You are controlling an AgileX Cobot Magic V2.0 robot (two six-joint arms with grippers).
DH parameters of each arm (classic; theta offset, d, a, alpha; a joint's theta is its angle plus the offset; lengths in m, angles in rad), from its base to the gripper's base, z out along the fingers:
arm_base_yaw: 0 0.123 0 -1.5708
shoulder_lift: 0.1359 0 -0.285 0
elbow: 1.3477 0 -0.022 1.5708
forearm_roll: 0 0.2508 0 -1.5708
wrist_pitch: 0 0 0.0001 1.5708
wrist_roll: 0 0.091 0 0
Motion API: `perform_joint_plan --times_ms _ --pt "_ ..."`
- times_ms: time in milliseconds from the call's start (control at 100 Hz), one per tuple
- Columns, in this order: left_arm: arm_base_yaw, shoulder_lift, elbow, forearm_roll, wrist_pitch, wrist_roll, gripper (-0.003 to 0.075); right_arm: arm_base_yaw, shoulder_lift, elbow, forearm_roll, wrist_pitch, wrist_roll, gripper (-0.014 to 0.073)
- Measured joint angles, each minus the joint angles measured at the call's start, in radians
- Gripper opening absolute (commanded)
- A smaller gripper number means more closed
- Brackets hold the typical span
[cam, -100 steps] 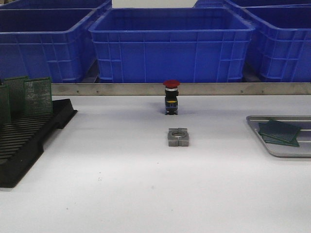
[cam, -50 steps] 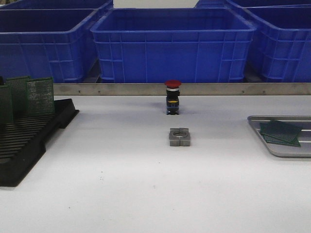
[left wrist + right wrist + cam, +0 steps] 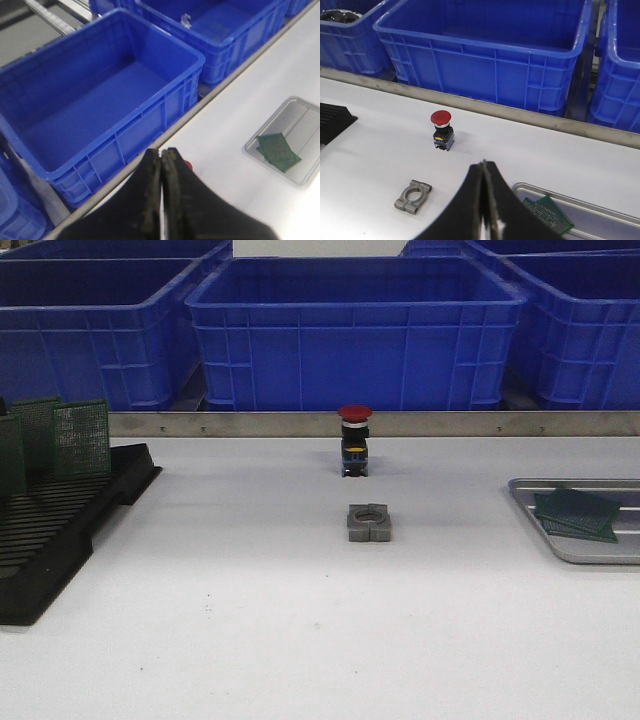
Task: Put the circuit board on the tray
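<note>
Circuit boards [image 3: 574, 512]: two green ones already lie flat in the tray [image 3: 560, 545], overlapping, at the right edge of the table [image 3: 300, 640]. Neither set of jaws is near them or touching anything. From its wrist camera the left gripper [image 3: 162, 165] is pinched tight, fingers pressed together with nothing between them, hanging high over the table's far edge, with the tray and boards well off to one side. The right gripper [image 3: 484, 200] is also closed all the way and empty; in its view the tray rim and a board corner sit just beside the fingers but lower down, apart from them. Neither arm shows up in the front view.

Nearest on the left is a black slotted rack [image 3: 50, 530], with more green boards [image 3: 80, 438] standing upright in its far slots. Mid-table there's a small grey metal clamp block [image 3: 369, 522] lying flat, and a bit behind it a red mushroom push button [image 3: 354, 440] standing upright. Past that a metal rail [image 3: 450, 423] runs along the table's back edge, then a row of blue crates [image 3: 355, 330].
</note>
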Motion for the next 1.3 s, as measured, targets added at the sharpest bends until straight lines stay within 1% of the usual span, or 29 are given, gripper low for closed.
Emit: perform_joint_plan --times_ms 260,400,520,760,950,1140,1300 --pt "0.0 -0.305 0.313 -0.011 -0.277 -0.004 -0.002 0.001 -0.192 0.085 0.023 -0.066 -0.002 -0.0113" --pt "0.0 -0.477 0.49 -0.018 -0.387 -0.004 -0.002 0.001 -0.296 0.134 0.031 -0.082 -0.004 -0.0113" --pt "0.0 -0.613 0.643 -0.028 -0.454 -0.004 -0.002 0.001 -0.378 0.18 0.034 -0.085 -0.004 -0.0113" --pt "0.0 -0.86 0.917 -0.035 -0.5 -0.004 -0.002 0.001 -0.514 0.265 0.036 -0.085 -0.004 -0.0113" --pt "0.0 -1.035 1.098 -0.047 -0.513 -0.004 -0.002 0.001 -0.544 0.308 0.036 -0.085 -0.004 -0.0113" --pt "0.0 -1.164 1.224 -0.059 -0.519 -0.004 -0.002 0.001 -0.546 0.337 0.038 -0.083 -0.004 -0.0113" --pt "0.0 -1.22 1.27 -0.065 -0.537 -0.004 -0.002 0.001 -0.546 0.337 0.047 -0.076 -0.004 -0.0113"
